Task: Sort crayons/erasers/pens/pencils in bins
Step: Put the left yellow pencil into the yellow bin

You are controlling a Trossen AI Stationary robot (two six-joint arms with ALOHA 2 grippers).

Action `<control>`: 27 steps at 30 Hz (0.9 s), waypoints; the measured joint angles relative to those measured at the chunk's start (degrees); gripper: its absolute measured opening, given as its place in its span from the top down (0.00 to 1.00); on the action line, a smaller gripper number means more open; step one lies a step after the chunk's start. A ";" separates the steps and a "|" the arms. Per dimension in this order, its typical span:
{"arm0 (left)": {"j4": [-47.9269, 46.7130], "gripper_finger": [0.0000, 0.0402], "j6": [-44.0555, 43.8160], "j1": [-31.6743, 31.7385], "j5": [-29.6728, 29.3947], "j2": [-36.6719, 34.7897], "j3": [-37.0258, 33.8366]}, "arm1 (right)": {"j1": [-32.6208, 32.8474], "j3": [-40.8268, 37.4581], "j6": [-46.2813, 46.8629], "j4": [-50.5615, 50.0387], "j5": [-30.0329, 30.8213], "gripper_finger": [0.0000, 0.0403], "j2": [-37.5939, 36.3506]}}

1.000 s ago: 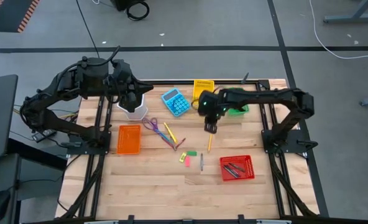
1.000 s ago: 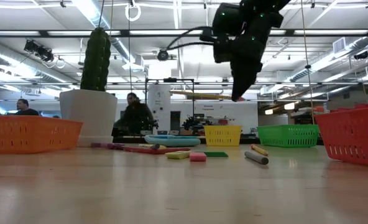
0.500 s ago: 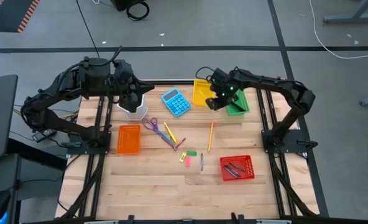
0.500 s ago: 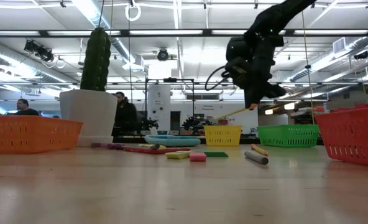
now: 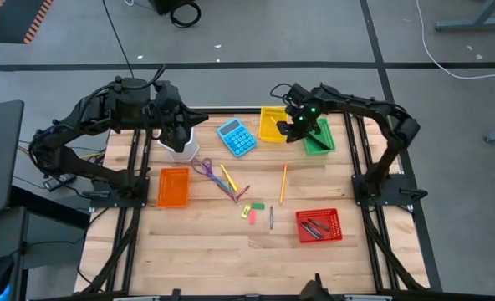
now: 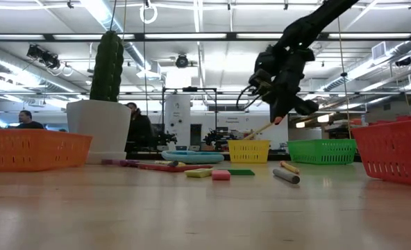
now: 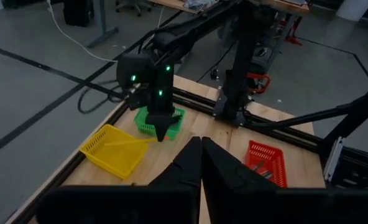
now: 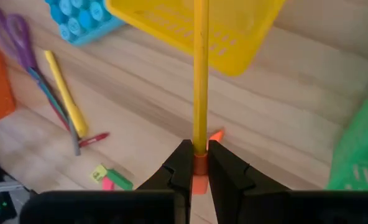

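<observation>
Yellow pencil (image 8: 200, 74) pinched in right gripper (image 8: 196, 163) fingers, tip over yellow bin (image 5: 273, 124), not yet released. Red bin (image 5: 318, 226) holds pens. Orange pencil (image 5: 283, 184), erasers (image 5: 252, 210), crayons remain on desk (image 5: 206, 251). Left gripper (image 7: 201, 144) idle by plant pot (image 5: 183, 149), fingers pressed together.

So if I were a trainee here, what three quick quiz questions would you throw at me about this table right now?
1. True or false: the right gripper is shut on a yellow pencil.
2. Which bin does the pencil's free end point over: A orange, B yellow, C red?
3. Fill in: the left gripper is shut and holds ____.

Key
1. True; the fingers clamp the pencil near its eraser end.
2. B, the yellow bin, beside the green bin; the orange bin and the red bin lie elsewhere.
3. Nothing; it waits above the white plant pot.
</observation>
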 joint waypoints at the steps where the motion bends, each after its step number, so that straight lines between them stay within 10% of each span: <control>1: 0.00 0.96 0.16 -0.02 0.00 0.00 0.00 | 0.30 1.20 -0.34 -0.96 0.04 0.89 1.33; 27: -0.52 0.94 -0.32 -0.02 0.02 -0.01 0.00 | -0.50 14.27 -8.83 -10.58 3.22 0.89 13.52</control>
